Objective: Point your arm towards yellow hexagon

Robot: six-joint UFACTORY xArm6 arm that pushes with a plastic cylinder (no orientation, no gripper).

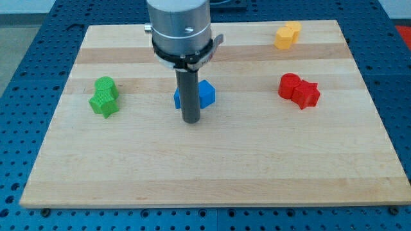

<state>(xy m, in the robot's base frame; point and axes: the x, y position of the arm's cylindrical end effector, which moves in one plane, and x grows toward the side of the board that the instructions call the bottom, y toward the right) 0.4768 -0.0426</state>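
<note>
The yellow hexagon block (288,34) lies near the view's top right of the wooden board (212,173), touching a second yellow piece beside it. My tip (191,120) is at the board's middle left, just below a blue block (204,94) that the rod partly hides. The tip is far to the left of and below the yellow hexagon.
Green blocks (104,96) sit at the view's left. Red blocks (299,90) sit at the right, below the yellow hexagon. The board rests on a blue perforated table (26,77).
</note>
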